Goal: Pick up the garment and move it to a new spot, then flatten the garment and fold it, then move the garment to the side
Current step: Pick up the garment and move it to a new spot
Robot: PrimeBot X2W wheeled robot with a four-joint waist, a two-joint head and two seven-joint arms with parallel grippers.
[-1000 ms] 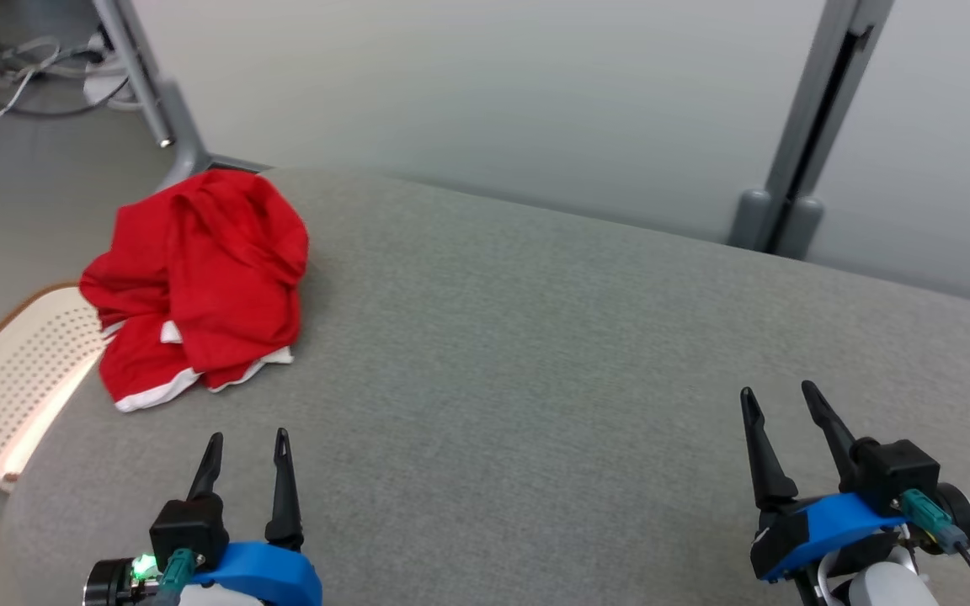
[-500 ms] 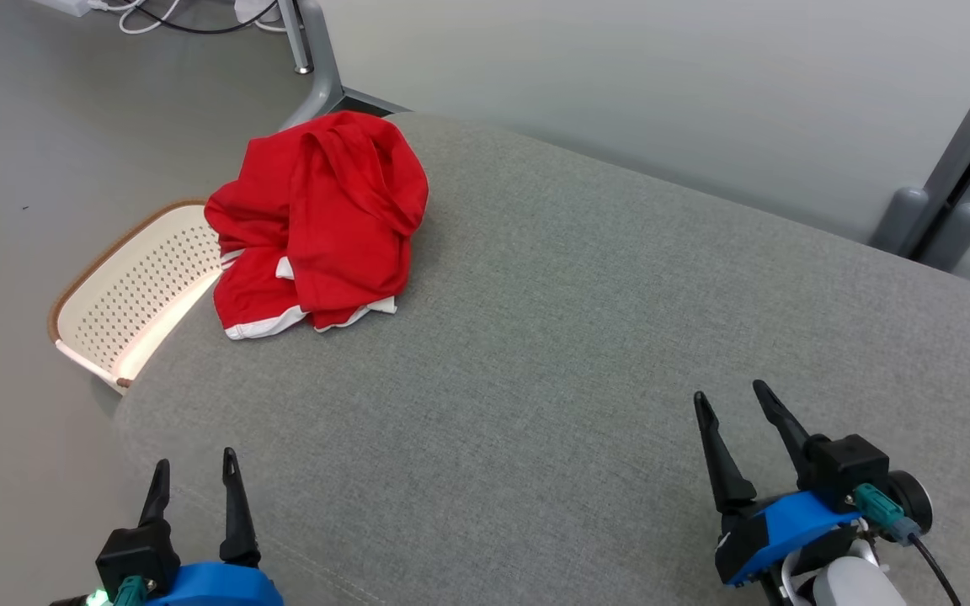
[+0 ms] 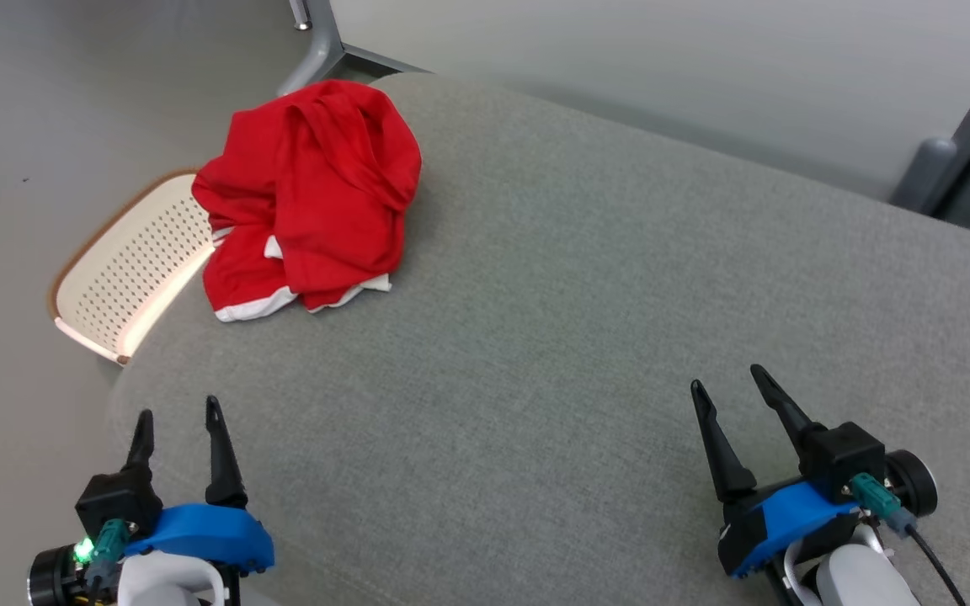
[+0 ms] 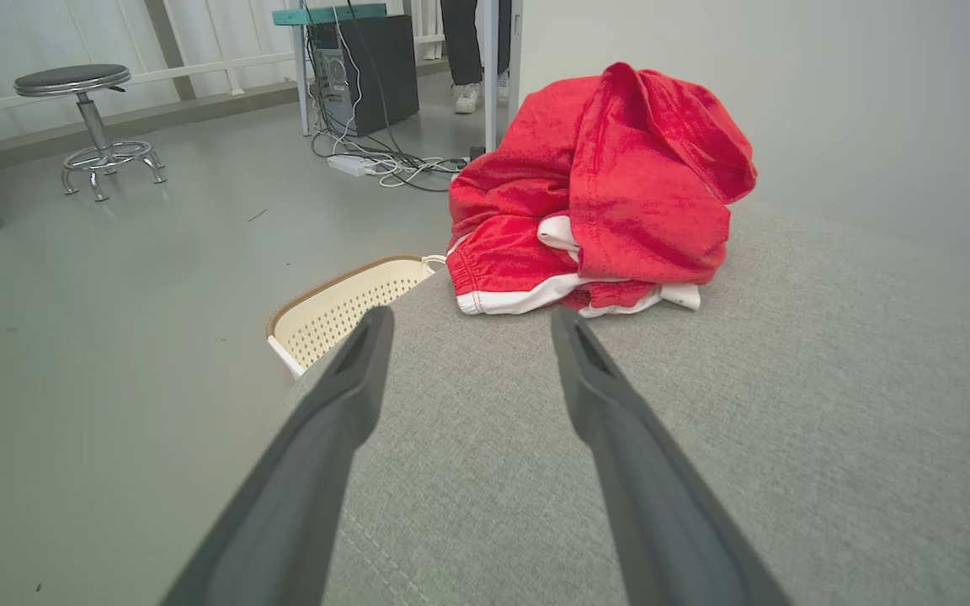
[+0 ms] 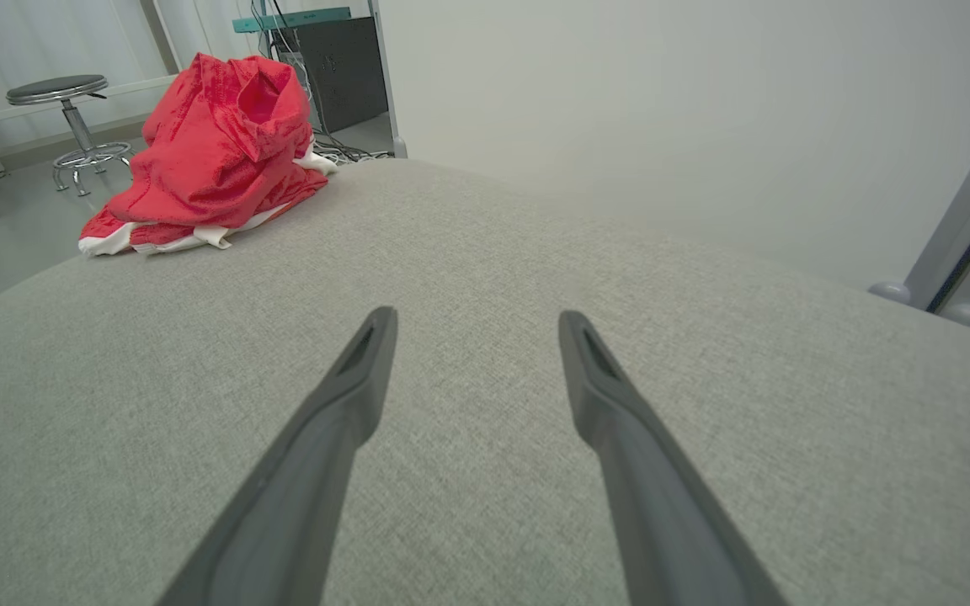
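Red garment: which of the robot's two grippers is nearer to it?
Left. The left gripper sits a little short of the red garment, pointing toward it; the right gripper is far off across the grey surface.

My head camera looks down from above the near edge of the grey table top. My left wrist camera sits low at the near-left corner, facing far; my right one skims low, facing far-left. All three share the red garment (image 3: 317, 185).
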